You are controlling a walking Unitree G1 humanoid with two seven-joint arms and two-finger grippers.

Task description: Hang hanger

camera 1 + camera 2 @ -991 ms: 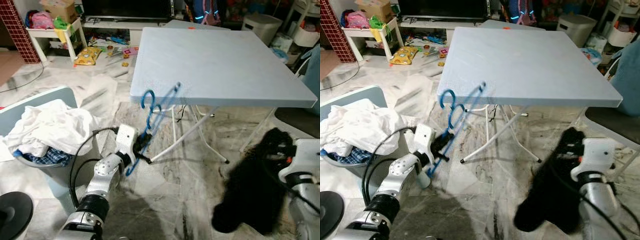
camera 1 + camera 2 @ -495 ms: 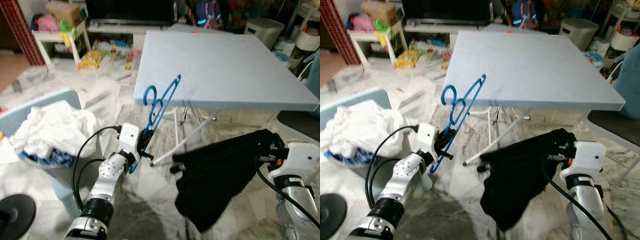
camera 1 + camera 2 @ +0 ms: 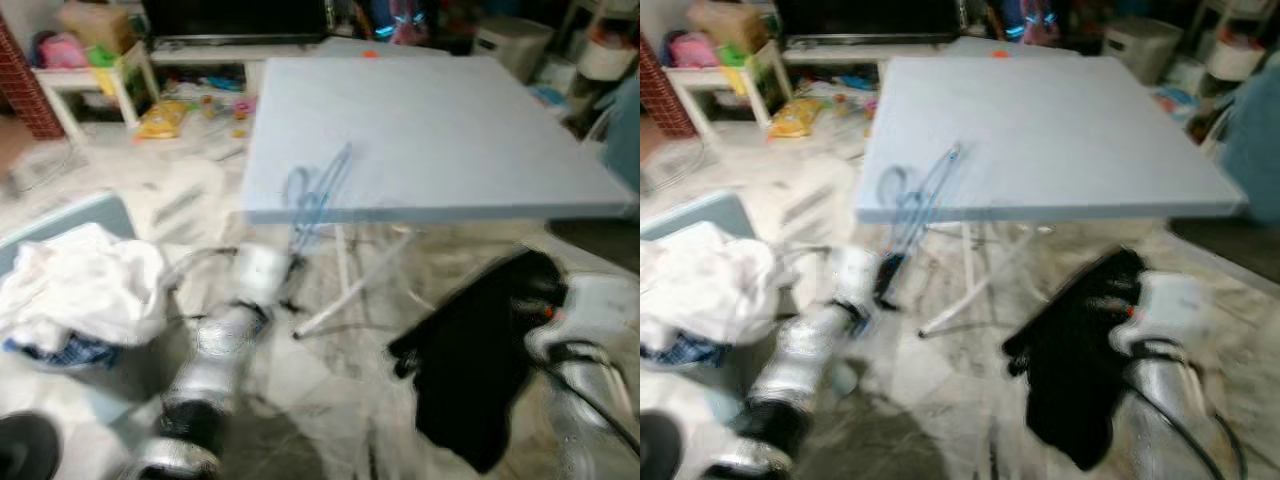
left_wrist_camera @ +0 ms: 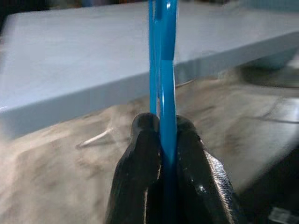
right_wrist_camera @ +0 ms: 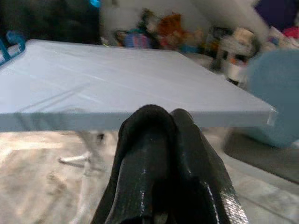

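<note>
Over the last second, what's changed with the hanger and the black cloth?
The black garment swung out toward the robot's left half a second ago and has dropped back to hang below the right tool. The left tool still clamps the blue hanger by the table.

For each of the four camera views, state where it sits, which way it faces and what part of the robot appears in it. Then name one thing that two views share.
Left and right eye views: on the head, looking forward and down at the pale blue square folding table; both silver arms show.
Left wrist view: on the left wrist, facing the table edge; the left hand is clamped on the blue plastic hanger.
Right wrist view: on the right wrist, facing the table; the right hand pinches the black garment.
Shared: both wrist views show the table.
</note>
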